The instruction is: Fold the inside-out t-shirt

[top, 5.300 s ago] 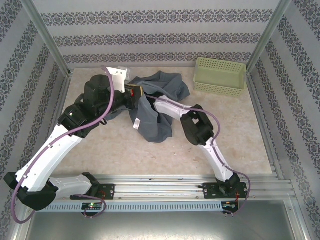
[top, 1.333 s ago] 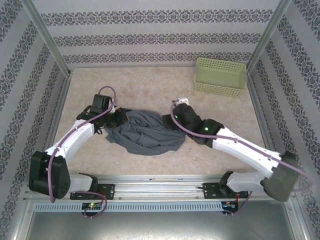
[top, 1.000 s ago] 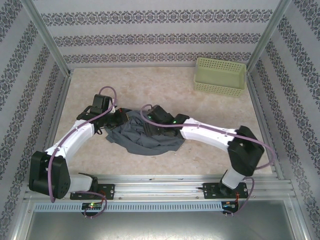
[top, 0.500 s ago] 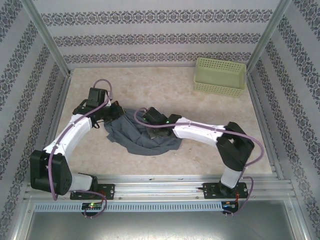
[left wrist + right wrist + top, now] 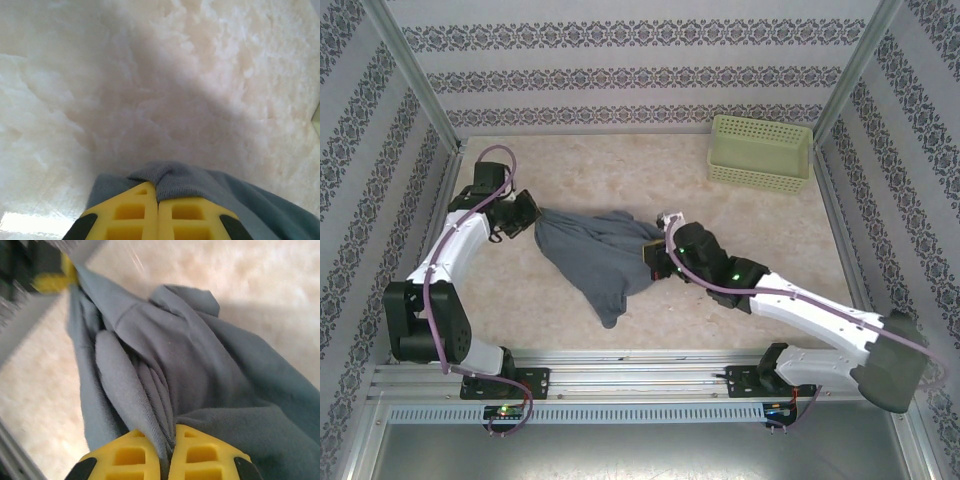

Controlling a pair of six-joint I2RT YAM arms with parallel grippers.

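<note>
Where bunched, t-shirt (image 5: 595, 255) sleeves indistinct.

My top view looks down from behind the arm bases (image 5: 510, 380) over the whole table (image 5: 620, 170), while each wrist view sits close behind the left gripper (image 5: 158, 200) or right gripper (image 5: 171, 440), facing the t-shirt (image 5: 595, 250) all three views share.

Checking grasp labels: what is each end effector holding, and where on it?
T-shirt, held by both: left end effector on a bunched edge at one end, right end effector on gathered folds opposite.
</note>
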